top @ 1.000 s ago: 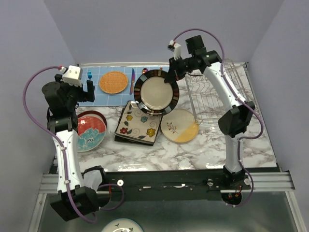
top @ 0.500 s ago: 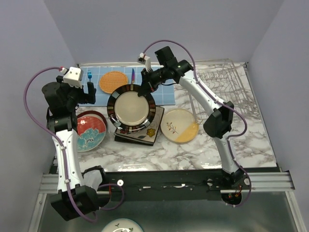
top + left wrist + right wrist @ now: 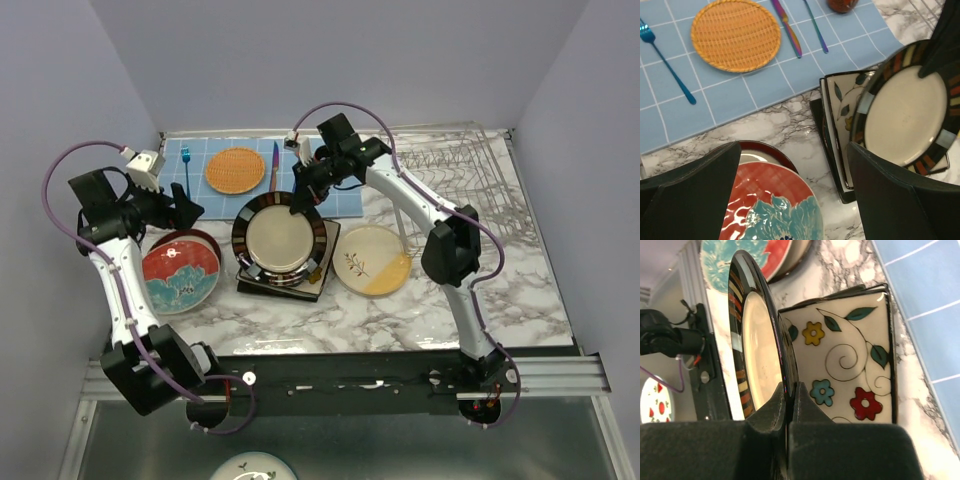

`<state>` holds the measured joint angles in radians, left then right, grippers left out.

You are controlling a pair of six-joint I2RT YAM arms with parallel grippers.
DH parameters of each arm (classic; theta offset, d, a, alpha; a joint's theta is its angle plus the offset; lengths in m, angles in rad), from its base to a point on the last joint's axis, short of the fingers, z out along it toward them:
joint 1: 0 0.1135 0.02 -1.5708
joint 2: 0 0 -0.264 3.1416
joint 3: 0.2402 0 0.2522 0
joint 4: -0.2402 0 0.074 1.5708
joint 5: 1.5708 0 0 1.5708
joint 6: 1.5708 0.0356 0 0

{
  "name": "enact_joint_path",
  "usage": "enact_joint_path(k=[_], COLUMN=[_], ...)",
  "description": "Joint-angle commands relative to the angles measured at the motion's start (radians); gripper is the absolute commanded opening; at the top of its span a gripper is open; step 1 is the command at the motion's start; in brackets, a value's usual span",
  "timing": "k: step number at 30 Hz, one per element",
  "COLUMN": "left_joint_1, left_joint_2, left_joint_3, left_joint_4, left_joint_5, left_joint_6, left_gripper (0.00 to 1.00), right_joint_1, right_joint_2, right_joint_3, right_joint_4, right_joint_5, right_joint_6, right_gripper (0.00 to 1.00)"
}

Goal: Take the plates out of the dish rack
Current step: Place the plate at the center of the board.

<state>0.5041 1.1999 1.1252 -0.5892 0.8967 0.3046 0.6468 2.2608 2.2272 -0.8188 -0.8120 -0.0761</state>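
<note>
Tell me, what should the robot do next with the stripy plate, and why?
Probably lower the stripy plate flat onto the flowered square plate: the right gripper pinches its rim, and it hangs tilted just above that square plate.

I find the dish rack (image 3: 470, 178) at the far right of the table (image 3: 420, 315). The placemat (image 3: 222, 200) lies at the far left. On it sits the woven mat (image 3: 235, 169), with a fork (image 3: 187, 170) to its left and a knife (image 3: 274, 165) to its right. Near of the placemat, at the left, a flower-patterned plate (image 3: 180, 275) lies on another plate. At the centre, the stripe-rimmed plate (image 3: 280, 238) is over the stack of square plates (image 3: 840, 100). I cannot tell if they touch. Just right of the stack lies a leaf-patterned plate (image 3: 372, 259), near of the rack's left end.
</note>
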Motion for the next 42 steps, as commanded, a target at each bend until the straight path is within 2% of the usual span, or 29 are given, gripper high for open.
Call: enact_joint_path(k=[1, 5, 13, 21, 28, 31, 34, 35, 36, 37, 38, 39, 42], left_joint_1=[0.020, 0.031, 0.033, 0.033, 0.027, -0.005, -0.059, -0.073, -0.087, -0.120, -0.136, -0.151, -0.228], left_joint_2=[-0.016, -0.043, 0.070, 0.156, 0.234, 0.268, 0.357, 0.438, 0.490, 0.548, 0.667, 0.703, 0.744], left_joint_3=[0.038, -0.091, -0.146, -0.163, -0.081, 0.034, 0.269, 0.435, 0.534, 0.636, 0.839, 0.899, 0.976], left_joint_4=[-0.205, -0.225, -0.373, -0.227, -0.231, -0.316, -0.505, -0.571, -0.735, -0.827, -0.928, -0.934, -0.934], left_joint_5=[0.136, 0.148, 0.208, 0.225, 0.248, 0.203, 0.133, 0.119, 0.107, 0.094, 0.079, 0.043, -0.086], left_joint_6=[0.157, 0.237, 0.464, 0.393, 0.387, 0.451, 0.568, 0.600, 0.651, 0.733, 0.732, 0.700, 0.731], left_gripper=[0.96, 0.98, 0.98, 0.98, 0.98, 0.97, 0.96, 0.96, 0.96, 0.96, 0.96, 0.95, 0.94], right_joint_1=[-0.001, -0.001, -0.001, -0.001, -0.001, -0.001, 0.008, 0.013, 0.020, 0.022, 0.022, 0.022, 0.022], right_joint_2=[-0.081, -0.073, -0.081, -0.099, -0.104, -0.104, -0.099, -0.098, -0.099, -0.102, -0.104, -0.104, -0.104], right_joint_3=[0.023, 0.043, 0.087, 0.092, 0.092, 0.094, 0.094, 0.092, 0.089, 0.085, 0.078, 0.078, 0.068], right_joint_4=[0.084, 0.128, 0.168, 0.173, 0.165, 0.161, 0.149, 0.138, 0.138, 0.141, 0.144, 0.145, 0.138], right_joint_5=[-0.010, 0.011, 0.022, 0.016, -0.019, -0.053, -0.055, -0.050, -0.046, -0.044, -0.047, -0.050, -0.055], right_joint_6=[0.009, 0.024, 0.052, 0.062, 0.073, 0.073, 0.095, 0.087, 0.085, 0.087, 0.087, 0.090, 0.087], right_gripper=[0.01, 0.01, 0.01, 0.01, 0.01, 0.01, 0.01, 0.01, 0.01, 0.01, 0.01, 0.01, 0.01])
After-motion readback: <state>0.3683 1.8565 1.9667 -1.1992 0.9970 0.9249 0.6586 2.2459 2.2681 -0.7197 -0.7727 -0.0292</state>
